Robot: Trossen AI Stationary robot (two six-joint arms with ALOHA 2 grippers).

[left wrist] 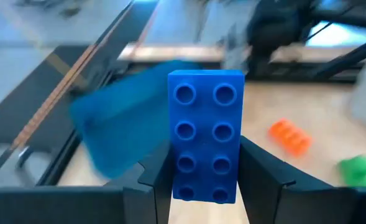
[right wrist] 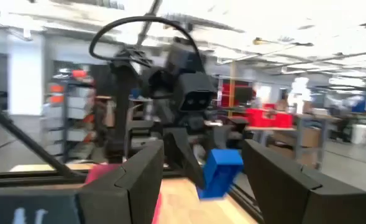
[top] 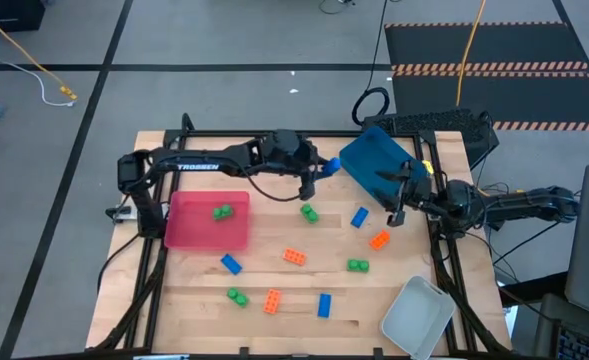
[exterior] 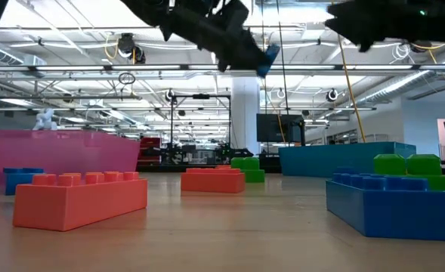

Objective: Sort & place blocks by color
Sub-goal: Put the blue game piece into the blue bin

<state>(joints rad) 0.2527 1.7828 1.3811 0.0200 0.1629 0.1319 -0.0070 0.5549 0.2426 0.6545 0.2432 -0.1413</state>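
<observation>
Blocks of green, orange and blue lay scattered over the wooden bench, which stood on a grey floor in a hall of shelving and ceiling lights. A red tray held one green block. Raised beside the angled blue tray, the left pincer clenched a blue block. The right pincer hung released above the bench's right side; its arm was largely cut off in the low view.

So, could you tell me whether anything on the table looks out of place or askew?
Yes: the blue tray sits at an angle, rather than straight like the red tray. The clear-grey tray overhangs the table's near right corner.
</observation>
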